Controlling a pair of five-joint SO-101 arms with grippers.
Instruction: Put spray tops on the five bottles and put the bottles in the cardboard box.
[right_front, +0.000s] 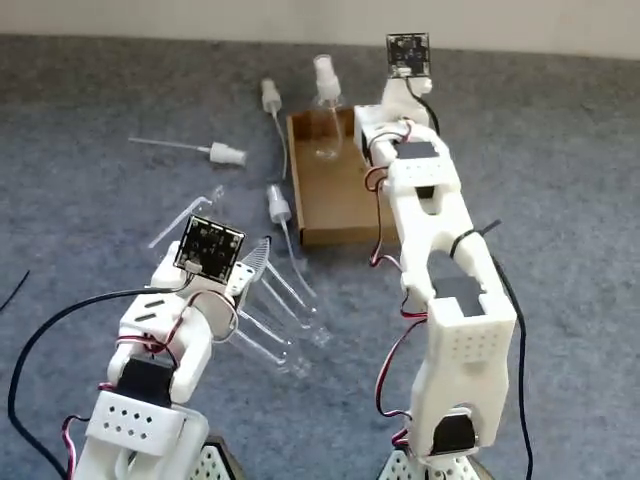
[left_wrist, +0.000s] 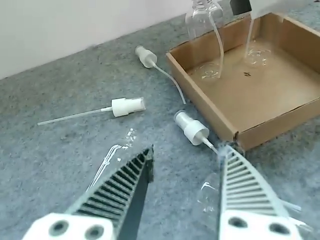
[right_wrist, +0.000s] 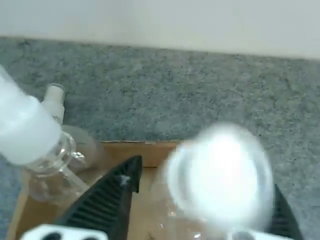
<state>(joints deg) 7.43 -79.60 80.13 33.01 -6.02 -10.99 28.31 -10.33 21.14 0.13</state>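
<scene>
Two bottles (left_wrist: 200, 22) stand upright in the cardboard box (left_wrist: 280, 85).

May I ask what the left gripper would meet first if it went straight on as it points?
Likely the white plastic spray top lying by the brown cardboard box, though depth is unclear.
</scene>
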